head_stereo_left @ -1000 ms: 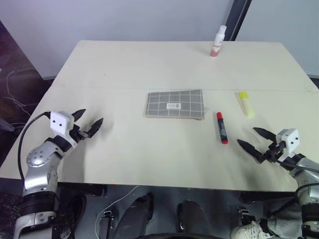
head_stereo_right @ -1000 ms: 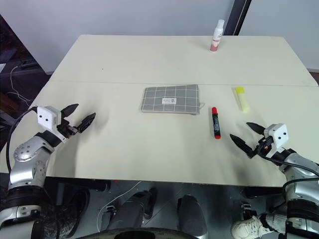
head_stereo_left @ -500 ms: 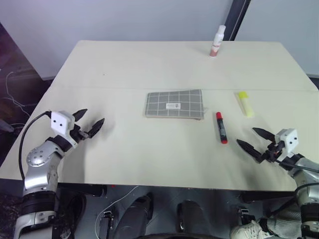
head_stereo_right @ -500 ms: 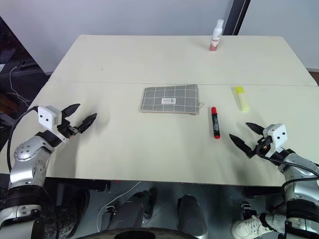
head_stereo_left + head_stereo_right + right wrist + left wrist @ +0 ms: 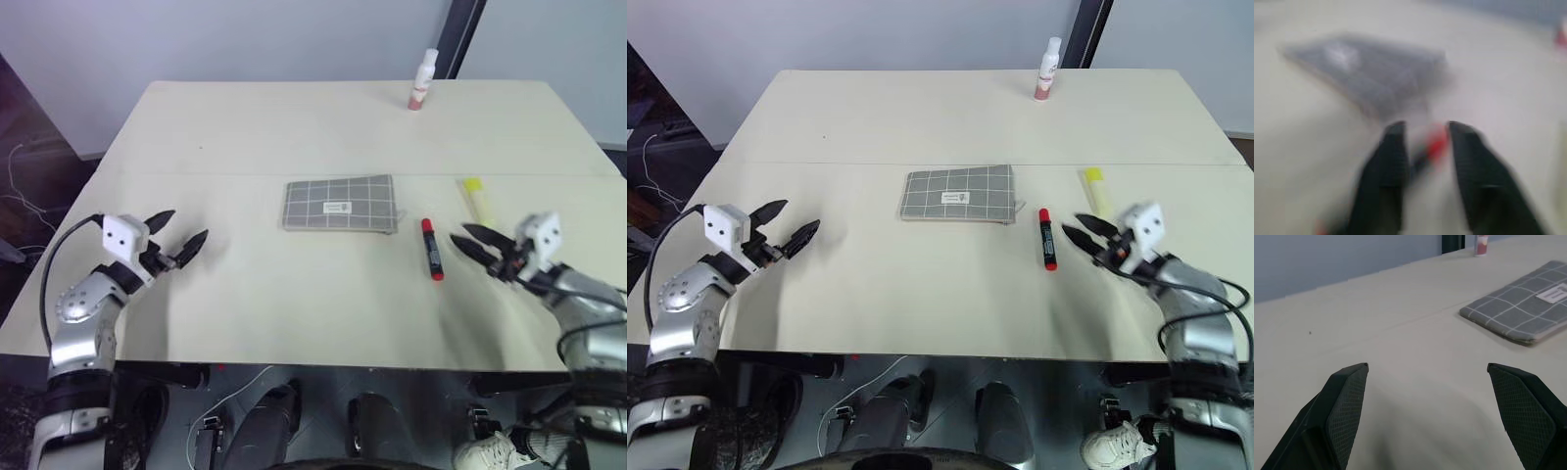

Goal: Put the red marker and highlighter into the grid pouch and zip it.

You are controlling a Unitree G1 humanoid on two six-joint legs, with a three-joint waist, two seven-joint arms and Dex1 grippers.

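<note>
The grid pouch (image 5: pixel 340 206) lies flat and closed at the table's middle, label up. Just right of it the red marker (image 5: pixel 429 250) lies on the table, and further right the pale yellow highlighter (image 5: pixel 476 196). My right gripper (image 5: pixel 458 235) hovers right of the marker, pointing at it, its fingers drawn close together with a narrow gap and nothing between them. In the blurred right wrist view the marker (image 5: pixel 1437 144) shows beyond that gap, with the pouch (image 5: pixel 1366 68) behind. Near the left edge my left gripper (image 5: pixel 187 224) is open and empty, aimed toward the pouch (image 5: pixel 1523 308).
A small white-and-reddish bottle (image 5: pixel 421 81) stands at the table's far edge. The pale table (image 5: pixel 245 137) has a seam running across it behind the pouch. Dark floor and cables lie off the left side.
My right gripper has swung up and left from the table's front right edge to just beside the marker, and its fingers have closed most of the way. The left gripper has stayed put.
</note>
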